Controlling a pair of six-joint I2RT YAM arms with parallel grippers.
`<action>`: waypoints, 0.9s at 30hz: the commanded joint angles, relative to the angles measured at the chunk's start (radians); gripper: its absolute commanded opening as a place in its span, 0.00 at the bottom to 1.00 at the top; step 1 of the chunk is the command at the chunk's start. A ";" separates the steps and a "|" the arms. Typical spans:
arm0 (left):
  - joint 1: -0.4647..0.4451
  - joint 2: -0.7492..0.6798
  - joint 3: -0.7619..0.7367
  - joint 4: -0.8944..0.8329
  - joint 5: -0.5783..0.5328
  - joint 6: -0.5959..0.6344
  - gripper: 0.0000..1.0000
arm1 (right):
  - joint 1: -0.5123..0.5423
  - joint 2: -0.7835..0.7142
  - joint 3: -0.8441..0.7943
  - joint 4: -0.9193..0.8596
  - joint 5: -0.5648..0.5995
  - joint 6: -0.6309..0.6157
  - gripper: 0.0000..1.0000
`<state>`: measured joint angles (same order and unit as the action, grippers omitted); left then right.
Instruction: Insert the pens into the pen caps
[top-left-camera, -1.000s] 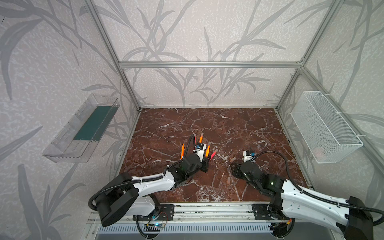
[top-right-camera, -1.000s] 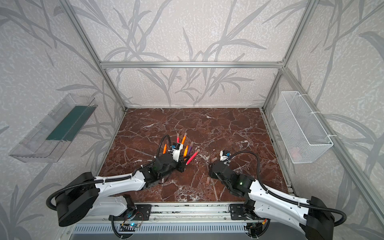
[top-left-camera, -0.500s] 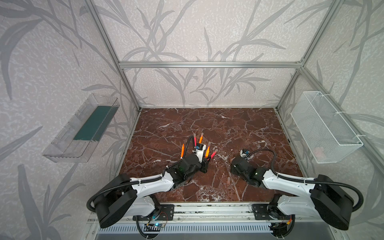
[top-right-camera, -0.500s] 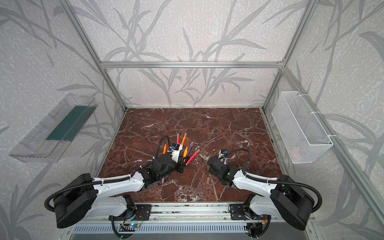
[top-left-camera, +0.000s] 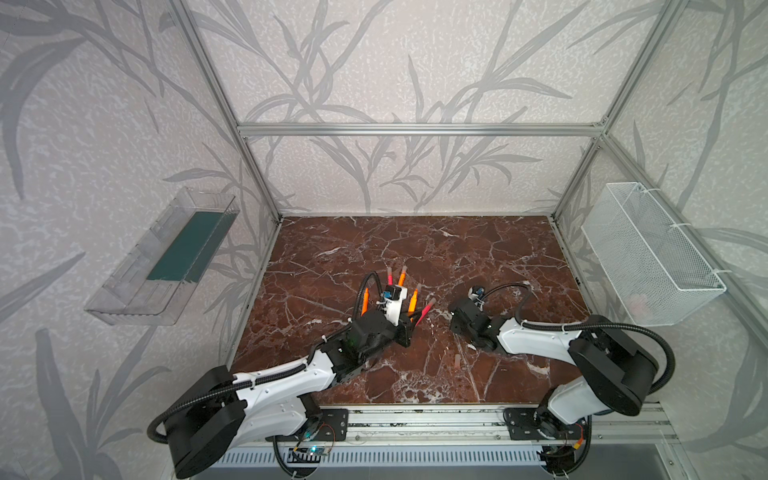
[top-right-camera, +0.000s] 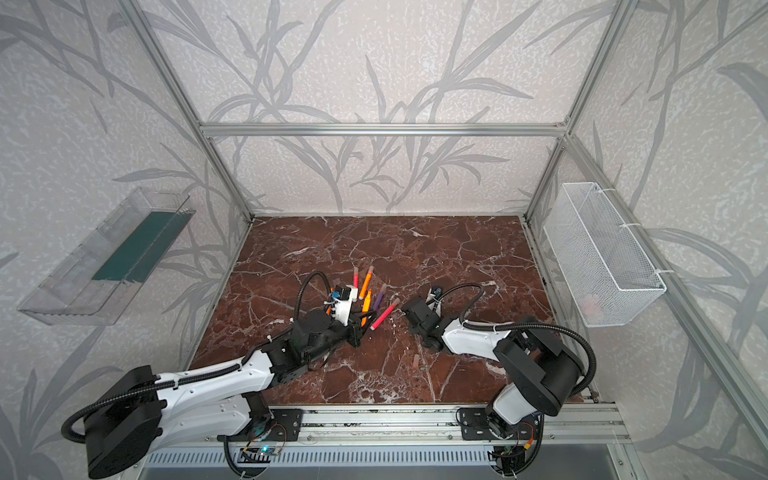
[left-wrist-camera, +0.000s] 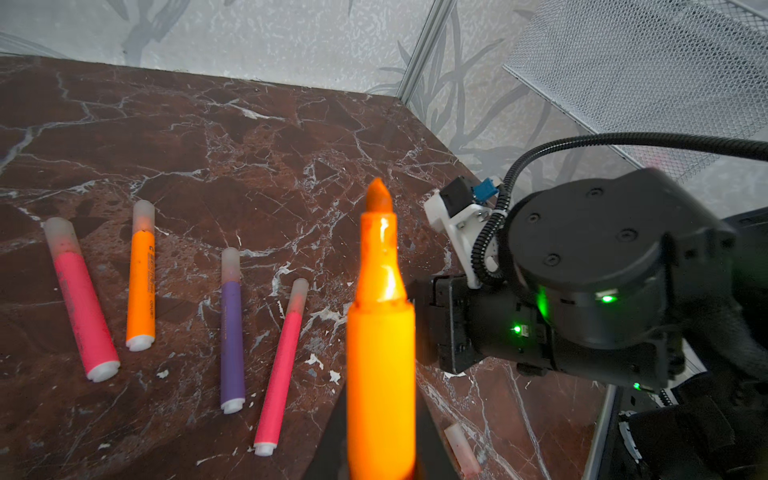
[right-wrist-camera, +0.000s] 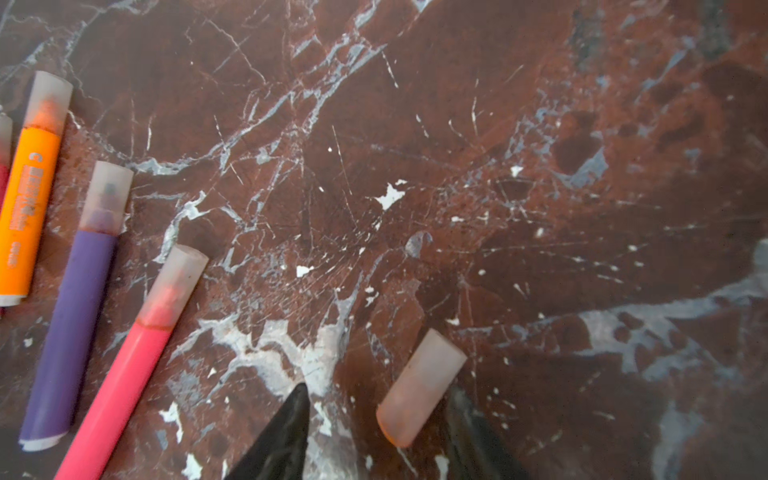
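My left gripper is shut on an uncapped orange pen, which points its bare tip away from the wrist. In both top views this gripper hovers near the front of the row of pens. Four capped pens lie on the marble: pink, orange, purple and pink. Another orange pen lies left of the arm. My right gripper is open. A pale pen cap sits between its fingers, close to one and apart from the other. A second cap lies loose nearer the front.
The marble table is walled by an aluminium frame. A white mesh basket hangs on the right wall and a clear tray on the left wall. The right arm's wrist stands close beside the held pen.
The right arm has folded back and its gripper has moved left toward the pens, its jaws narrowing slightly. The left arm has drawn back and lifted the orange pen slightly.
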<state>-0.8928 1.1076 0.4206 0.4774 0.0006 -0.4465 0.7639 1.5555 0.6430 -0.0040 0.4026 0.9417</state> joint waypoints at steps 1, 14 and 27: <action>-0.001 -0.030 -0.020 -0.018 -0.013 0.011 0.00 | -0.008 0.048 0.046 -0.007 0.039 -0.021 0.51; -0.002 -0.073 -0.019 -0.051 -0.029 0.029 0.00 | -0.008 0.125 0.163 -0.189 0.111 -0.036 0.43; -0.001 -0.082 -0.022 -0.057 -0.032 0.031 0.00 | -0.008 0.219 0.195 -0.225 0.108 -0.045 0.29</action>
<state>-0.8928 1.0485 0.4084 0.4187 -0.0177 -0.4259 0.7601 1.7367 0.8410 -0.1753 0.5163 0.9035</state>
